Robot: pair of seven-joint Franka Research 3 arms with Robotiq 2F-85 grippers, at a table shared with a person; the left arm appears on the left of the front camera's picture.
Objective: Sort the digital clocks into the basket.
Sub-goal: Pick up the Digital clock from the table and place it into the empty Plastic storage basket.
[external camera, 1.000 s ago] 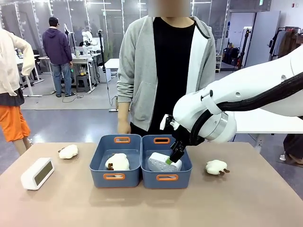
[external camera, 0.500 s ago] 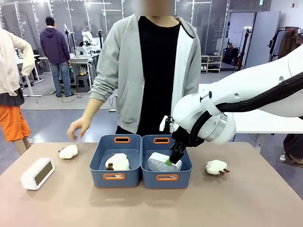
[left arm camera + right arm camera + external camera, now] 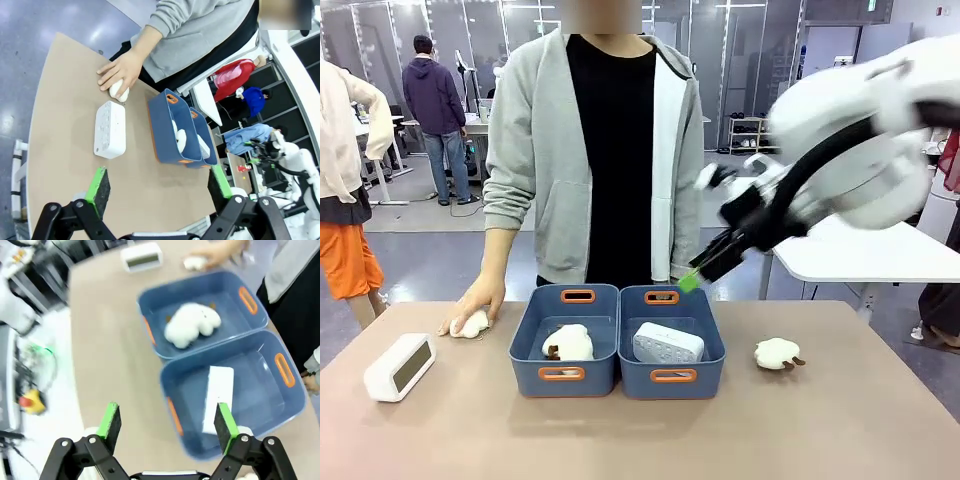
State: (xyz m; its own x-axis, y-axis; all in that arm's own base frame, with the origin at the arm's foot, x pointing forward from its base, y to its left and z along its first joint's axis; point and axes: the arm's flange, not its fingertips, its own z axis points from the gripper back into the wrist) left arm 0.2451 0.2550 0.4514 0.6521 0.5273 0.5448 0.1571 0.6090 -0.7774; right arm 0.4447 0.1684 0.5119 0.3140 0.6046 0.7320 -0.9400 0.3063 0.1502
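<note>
Dotted clock: the dotted clock (image 3: pixel 668 343) is laid flat on the floor of the basket (image 3: pixel 640 380), the right-hand one of two blue tubs. Nothing touches it, so it is judged already sorted.

Grey-screen clock: the grey-screen clock (image 3: pixel 399 366) stands on the bare table at the far left, well apart from both tubs. It is judged the one not yet sorted.

Tubs: the basket and the left tub (image 3: pixel 535 378) are set side by side, touching, at the table's middle. A cream plush (image 3: pixel 567 343) lies in the left tub, so each tub seems kept for one kind.

Right gripper: the right gripper (image 3: pixel 167 425) is seen above the basket, its jaws spread wide and nothing held.

Left gripper: the left gripper (image 3: pixel 159 184) is held high over the table's near side, its jaws wide apart and empty.

Around: a second plush (image 3: pixel 777 353) lies alone on the table, right of the basket.

In the way: the person's hand (image 3: pixel 480 300) is rested on a third plush (image 3: pixel 470 324), near the grey-screen clock. A reach there would likely pass close to that hand.
</note>
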